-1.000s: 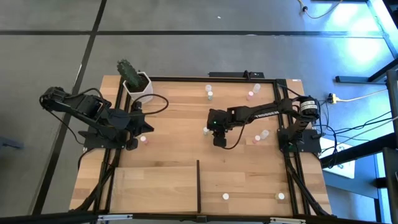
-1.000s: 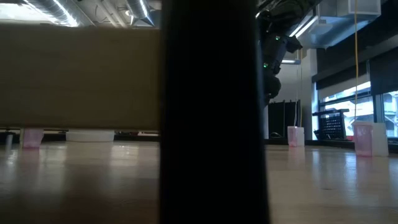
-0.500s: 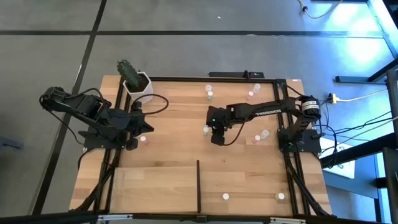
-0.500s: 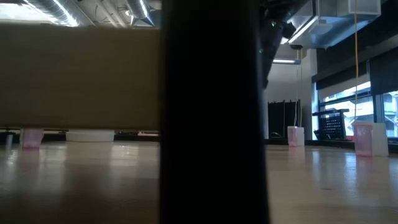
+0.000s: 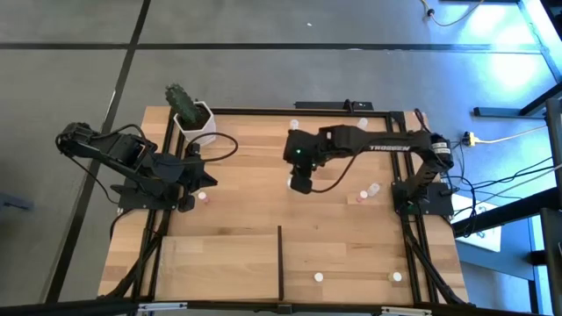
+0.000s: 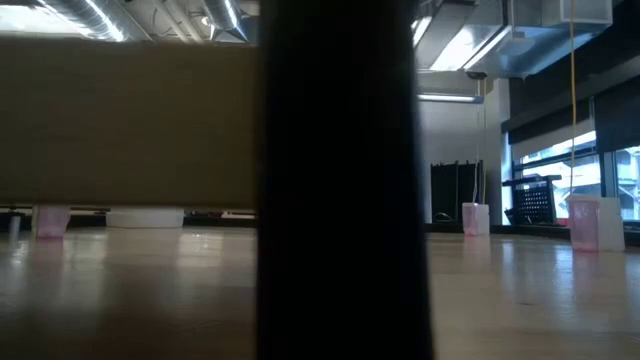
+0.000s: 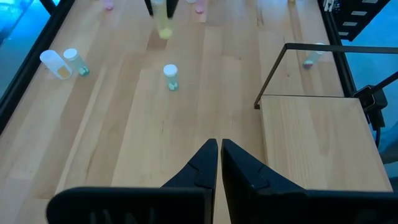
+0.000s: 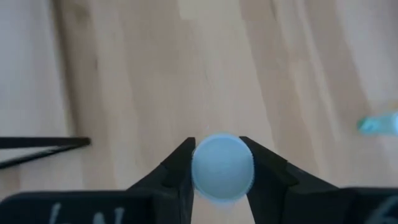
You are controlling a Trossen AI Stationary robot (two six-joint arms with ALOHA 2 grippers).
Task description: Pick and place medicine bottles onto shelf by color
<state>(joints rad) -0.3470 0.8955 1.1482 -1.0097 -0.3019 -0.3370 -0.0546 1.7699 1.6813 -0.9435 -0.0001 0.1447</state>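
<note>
Pinching a white-capped medicine bottle (image 8: pixel 222 168) between its two dark fingers (image 8: pixel 173 171), the right pincer (image 5: pixel 300 183) hangs above the middle of the wooden surface (image 5: pixel 246 167), and the round cap fills the gap between the fingers in the right wrist view, with bare planks far below it. Just beyond the pincer toward the far edge, two small bottles (image 5: pixel 296 130) stand close together; off to its right, nearer the right arm's base, a pale bottle (image 5: pixel 374 189) and a pink-tinted one (image 5: pixel 360 198) sit side by side, and two more (image 5: pixel 357 128) stand near the far right corner. Well apart from the pincer on the near side lies the shelf (image 5: pixel 219 263), a paler wood panel edged by a thin black upright divider (image 5: pixel 280 259); past that divider, two white-capped bottles (image 5: pixel 319 277) rest on the near right part of the surface. Far to the left of the right pincer, the left pincer (image 7: pixel 219 163) waits high over the left side, its fingers pressed together on nothing, with a pink bottle (image 5: pixel 202 197) just beside it. A white pot holding a cactus (image 5: pixel 194 118) stands at the far left corner. In the low view the black divider blocks the middle, with pink-tinted bottles (image 6: pixel 52 221) visible on either side of it.
</note>
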